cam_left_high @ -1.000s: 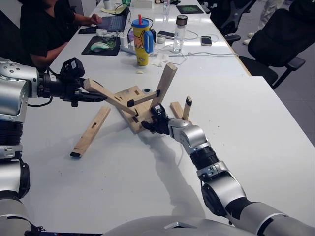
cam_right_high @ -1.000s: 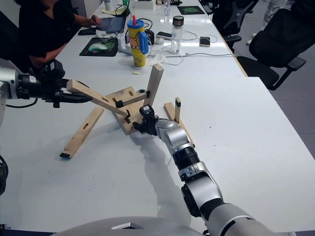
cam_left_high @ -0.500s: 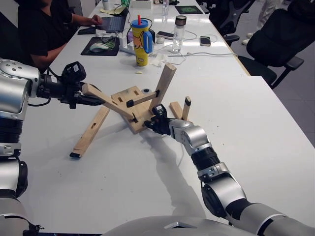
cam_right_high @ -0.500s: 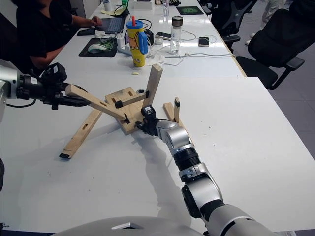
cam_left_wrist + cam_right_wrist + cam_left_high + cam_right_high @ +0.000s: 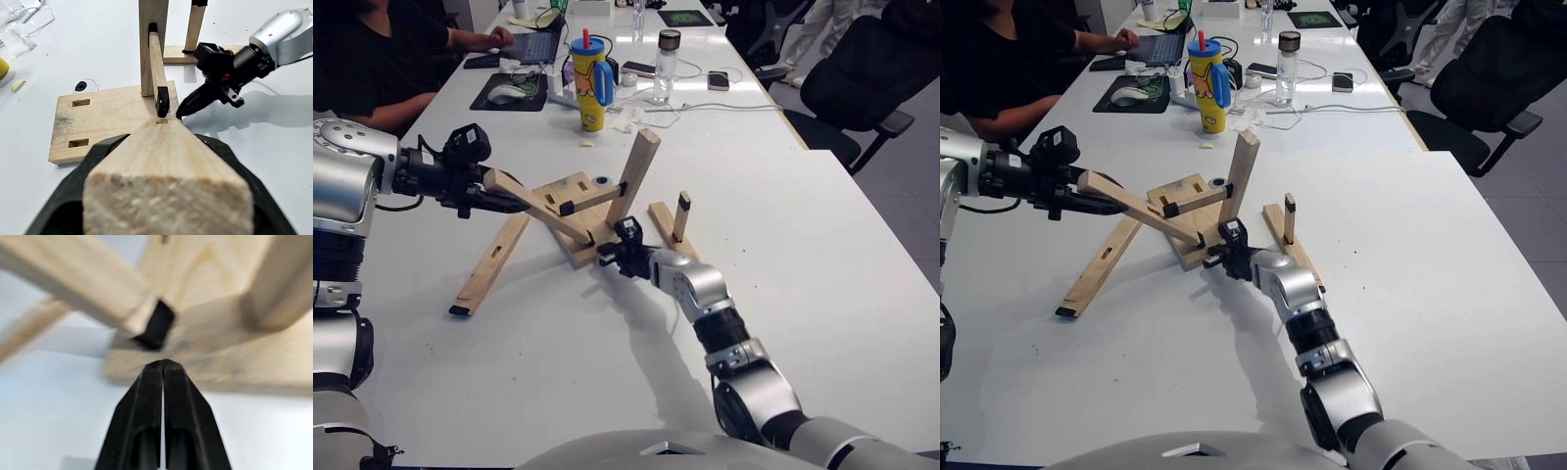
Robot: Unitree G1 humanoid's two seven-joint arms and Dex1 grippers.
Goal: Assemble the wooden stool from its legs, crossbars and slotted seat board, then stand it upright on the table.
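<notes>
The slotted seat board (image 5: 570, 193) lies flat on the white table. One leg (image 5: 636, 174) stands upright in it, with a crossbar (image 5: 592, 199) running off that leg. My left gripper (image 5: 487, 192) is shut on a second leg (image 5: 536, 208), held tilted, its black-tipped end (image 5: 156, 325) down at the board's near edge. In the left wrist view this leg (image 5: 166, 171) points at the board (image 5: 98, 117). My right gripper (image 5: 605, 258) is shut with nothing in it, its tips (image 5: 161, 374) just short of the board's near edge, below the black tip.
A loose leg (image 5: 491, 262) lies on the table left of the board. Another leg (image 5: 668, 227) with a short upright bar (image 5: 680, 215) lies to the right. A yellow cup (image 5: 590, 83), a bottle (image 5: 668, 61) and desk clutter stand farther back.
My left gripper has carried the tilted leg a little toward the board. The right gripper has slid slightly nearer along the board's front edge, still shut.
</notes>
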